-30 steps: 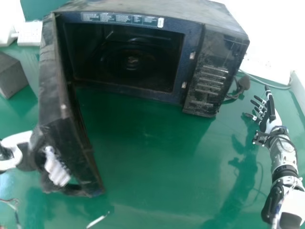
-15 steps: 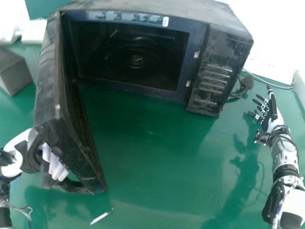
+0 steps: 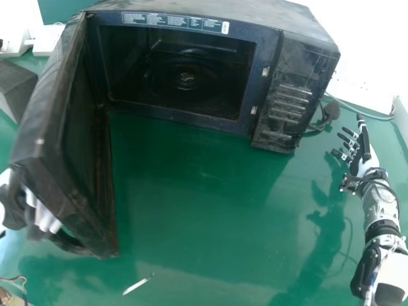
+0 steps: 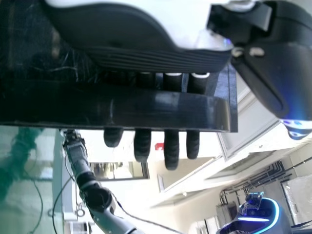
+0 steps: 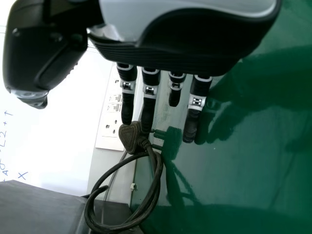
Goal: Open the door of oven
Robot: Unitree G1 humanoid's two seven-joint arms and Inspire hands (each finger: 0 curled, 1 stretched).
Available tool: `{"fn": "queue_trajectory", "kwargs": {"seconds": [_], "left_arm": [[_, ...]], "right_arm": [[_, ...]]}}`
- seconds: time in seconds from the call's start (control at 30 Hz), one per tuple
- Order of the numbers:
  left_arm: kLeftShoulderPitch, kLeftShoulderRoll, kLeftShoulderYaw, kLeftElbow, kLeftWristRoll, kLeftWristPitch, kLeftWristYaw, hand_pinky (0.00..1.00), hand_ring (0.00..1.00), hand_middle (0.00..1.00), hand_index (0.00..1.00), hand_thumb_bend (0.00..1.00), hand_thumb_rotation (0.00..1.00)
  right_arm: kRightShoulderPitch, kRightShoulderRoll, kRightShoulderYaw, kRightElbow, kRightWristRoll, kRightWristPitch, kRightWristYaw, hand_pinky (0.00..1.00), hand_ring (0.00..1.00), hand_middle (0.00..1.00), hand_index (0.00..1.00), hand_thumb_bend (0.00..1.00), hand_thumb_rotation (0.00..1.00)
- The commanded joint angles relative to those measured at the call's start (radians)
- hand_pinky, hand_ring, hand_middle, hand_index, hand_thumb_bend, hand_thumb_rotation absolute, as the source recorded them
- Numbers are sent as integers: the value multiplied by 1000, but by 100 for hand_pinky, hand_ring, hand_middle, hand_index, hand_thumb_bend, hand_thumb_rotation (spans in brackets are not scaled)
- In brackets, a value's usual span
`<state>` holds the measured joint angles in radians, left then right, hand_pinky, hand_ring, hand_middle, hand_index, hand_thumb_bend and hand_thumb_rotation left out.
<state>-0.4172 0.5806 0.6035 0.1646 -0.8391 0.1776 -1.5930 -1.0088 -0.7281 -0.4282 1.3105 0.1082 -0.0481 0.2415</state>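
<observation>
- At the top middle of the head view, on a shiny green table (image 3: pixel 204 210): a big black box-shaped oven (image 3: pixel 309 57), dark inside.
- Wide open at the left of the frame, swung out from the oven's left side toward the bottom: the flat black oven door (image 3: pixel 48 127).
- At the lower left, on the outside of the door: a curved black handle (image 3: pixel 71 243).
- Poked in between that handle and the door: the straight fingers of the white and black left hand (image 3: pixel 43 220), side by side, not curled. In the left wrist view, tips past the handle's edge and thumb well apart.
- At the right of the head view: the black and white right hand (image 3: pixel 362 159), spread out straight, holding nothing.
- Near the right hand's fingers: a chunky black plug (image 5: pixel 130 137) on a looped black cord (image 5: pixel 158 178). Cannot tell if touching.
- At the upper left of the head view: a plain gray block (image 3: pixel 16 89).
- Near the bottom, left of middle: a thin white stick (image 3: pixel 138 284).
</observation>
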Motion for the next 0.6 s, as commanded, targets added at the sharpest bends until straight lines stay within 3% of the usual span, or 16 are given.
{"fn": "queue_trajectory", "kwargs": {"seconds": [0.0,0.1,0.27,0.47,0.57], "left_arm": [[-170,27,198,70,-174,-96,153,3,6,16,34,100,76],[-180,49,222,103,-155,-118,151,6,9,18,31,100,80],[-205,92,239,156,-153,-102,125,2,6,15,32,100,77],[-220,127,255,189,-125,-150,144,0,3,12,34,100,78],[-234,159,241,228,-125,-165,115,0,4,12,33,100,80]], "right_arm": [[64,19,9,42,-13,57,4,63,70,78,81,87,100],[62,19,6,41,-8,62,9,66,72,79,82,86,100],[62,19,6,41,-9,63,5,68,74,80,81,85,100],[65,17,6,43,-13,60,2,68,74,81,82,82,100],[65,17,12,43,-20,58,-8,67,74,80,82,83,100]]}}
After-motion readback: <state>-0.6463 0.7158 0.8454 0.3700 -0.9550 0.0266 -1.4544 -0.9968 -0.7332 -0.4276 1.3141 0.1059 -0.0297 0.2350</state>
